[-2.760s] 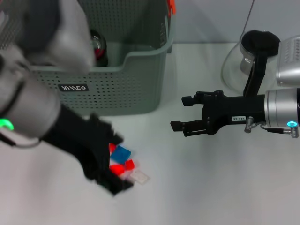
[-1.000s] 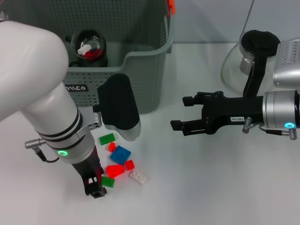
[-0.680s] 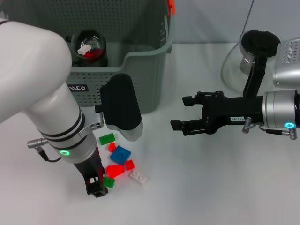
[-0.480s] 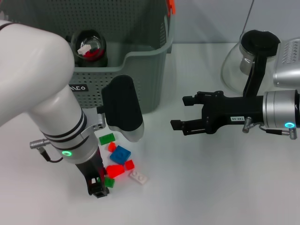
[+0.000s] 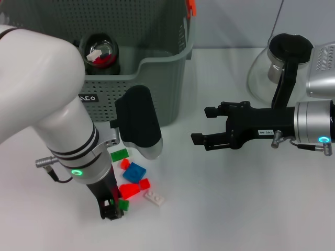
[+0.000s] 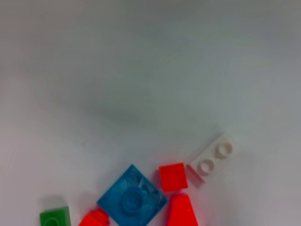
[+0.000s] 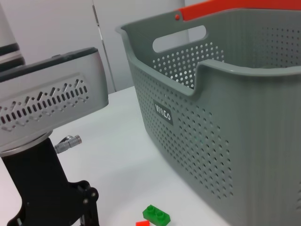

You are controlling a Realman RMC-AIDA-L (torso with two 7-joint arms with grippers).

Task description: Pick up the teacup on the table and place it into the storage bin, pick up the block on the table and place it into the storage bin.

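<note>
Pretty bright and even overall, soft light from overhead, nothing harsh. The white table (image 5: 225, 198) is nearly washed out, with faint grey shadows under the left arm (image 5: 57, 120) and under the right gripper (image 5: 207, 125). The glass pot (image 5: 269, 68) catches a bit of shine. The left wrist view is soft: the blue block (image 6: 132, 201) and white block (image 6: 212, 158) look fuzzy, and a dim shadow smudge sits on the table above them. In the right wrist view, the storage bin (image 7: 225, 122) looks sharp even where it's closest.
</note>
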